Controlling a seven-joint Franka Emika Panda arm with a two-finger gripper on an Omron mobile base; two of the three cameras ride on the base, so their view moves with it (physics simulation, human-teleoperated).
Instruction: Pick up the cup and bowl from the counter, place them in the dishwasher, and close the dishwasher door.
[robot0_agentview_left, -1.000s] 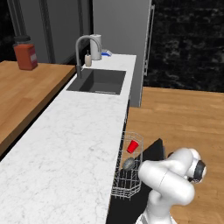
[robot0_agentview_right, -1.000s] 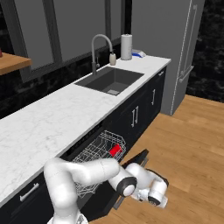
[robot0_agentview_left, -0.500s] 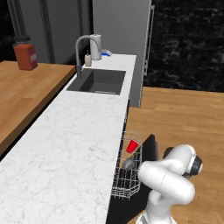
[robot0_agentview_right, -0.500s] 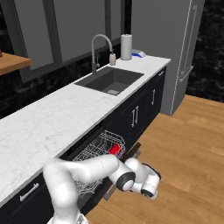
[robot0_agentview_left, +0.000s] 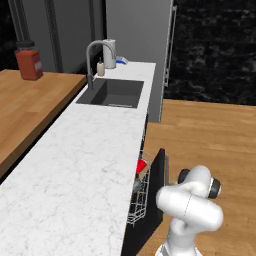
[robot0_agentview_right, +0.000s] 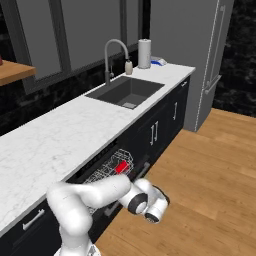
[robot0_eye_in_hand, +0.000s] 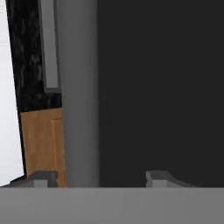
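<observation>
Since 1 second ago we have swung the flat black dishwasher door nearly upright; fingers apart, gripping nothing, and next we push it shut.

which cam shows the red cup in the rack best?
Right base view: the cup lies in the wire rack, seen from above. Left base view catches a red sliver behind the counter edge. Hand view faces the dark door.

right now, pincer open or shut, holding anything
pincer: open, nothing held; its tips stand apart, close against the dishwasher door.
</observation>
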